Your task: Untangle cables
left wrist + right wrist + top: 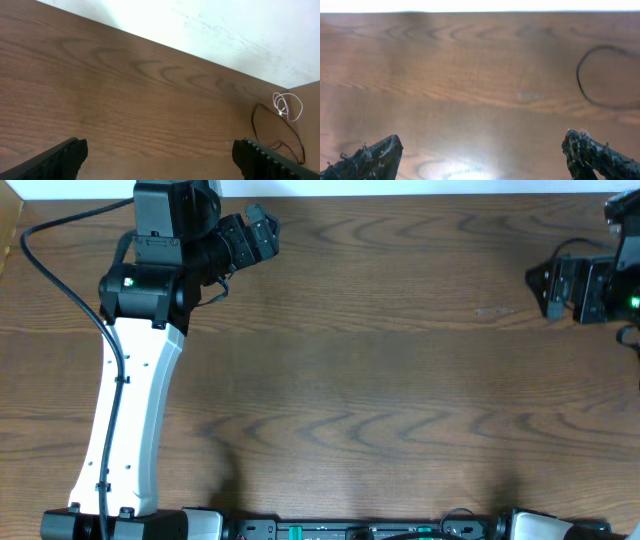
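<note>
The left fingers [255,235] and the right fingers [546,285] are seen spread wide apart over a wood-grain desk [380,380], the two arms being kept at opposite ends of it. In both wrist views only bare wood is framed between each pair of fingers. The white cable [281,112] is shown in the left wrist view as a small coil of loops, well ahead of the left fingers and out beyond the right-hand one, near the far edge of the desk. The black cable [578,75] is laid just beside that white coil in the same view, its thin line trailing back from the coil toward the outer side of the right-hand finger. Whether the two cords cross or merely touch cannot be told at that size. In the right wrist view the black cable is seen as an open loop lying flat on the wood, ahead of the right-hand finger and well apart from it.
</note>
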Controlling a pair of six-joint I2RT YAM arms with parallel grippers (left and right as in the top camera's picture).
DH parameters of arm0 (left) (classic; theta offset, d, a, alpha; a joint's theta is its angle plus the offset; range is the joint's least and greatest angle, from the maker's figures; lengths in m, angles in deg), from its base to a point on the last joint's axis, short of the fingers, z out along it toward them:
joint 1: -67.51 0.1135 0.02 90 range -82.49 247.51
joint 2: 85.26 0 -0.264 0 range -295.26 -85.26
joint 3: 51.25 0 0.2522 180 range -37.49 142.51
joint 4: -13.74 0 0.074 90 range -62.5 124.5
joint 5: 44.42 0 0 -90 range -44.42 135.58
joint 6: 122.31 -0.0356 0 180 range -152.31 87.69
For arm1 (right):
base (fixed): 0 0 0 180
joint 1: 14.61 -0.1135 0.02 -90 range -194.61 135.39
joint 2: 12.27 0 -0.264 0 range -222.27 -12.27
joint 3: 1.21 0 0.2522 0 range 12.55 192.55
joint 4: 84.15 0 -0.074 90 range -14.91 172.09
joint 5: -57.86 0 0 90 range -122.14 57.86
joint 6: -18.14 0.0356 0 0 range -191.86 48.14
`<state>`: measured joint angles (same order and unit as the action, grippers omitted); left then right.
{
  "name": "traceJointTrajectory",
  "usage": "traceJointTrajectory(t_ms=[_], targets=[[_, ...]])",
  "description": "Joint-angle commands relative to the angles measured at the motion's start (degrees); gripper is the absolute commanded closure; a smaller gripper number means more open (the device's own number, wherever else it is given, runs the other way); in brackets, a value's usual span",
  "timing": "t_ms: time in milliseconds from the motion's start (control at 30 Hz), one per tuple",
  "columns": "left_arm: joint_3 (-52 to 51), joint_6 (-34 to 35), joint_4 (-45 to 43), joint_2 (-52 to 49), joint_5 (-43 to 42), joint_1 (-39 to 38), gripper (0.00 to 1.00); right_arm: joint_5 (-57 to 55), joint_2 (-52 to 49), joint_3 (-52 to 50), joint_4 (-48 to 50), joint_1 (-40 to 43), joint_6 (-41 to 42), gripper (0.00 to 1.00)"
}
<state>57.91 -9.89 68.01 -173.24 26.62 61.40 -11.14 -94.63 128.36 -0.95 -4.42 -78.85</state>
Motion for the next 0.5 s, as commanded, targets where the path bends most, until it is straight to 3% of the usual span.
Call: traceJointTrajectory(t_ms=[0,333,467], targets=[[0.7,-1.0,0.0,-0.1,0.5,0.1,0.02,-1.4,0.5,0.4,-3.1,-0.3,-0.8,0.01],[0.7,-1.0,0.0,-0.1,0.5,0.1,0.02,-4.1,0.3,0.3,-6.4,-0.3,-1.3,0.01],[0.7,-1.0,0.0,-0.1,0.5,0.1,0.02,-4.6,1.5,-2.2,-1.8,-0.6,-1.9,0.01]])
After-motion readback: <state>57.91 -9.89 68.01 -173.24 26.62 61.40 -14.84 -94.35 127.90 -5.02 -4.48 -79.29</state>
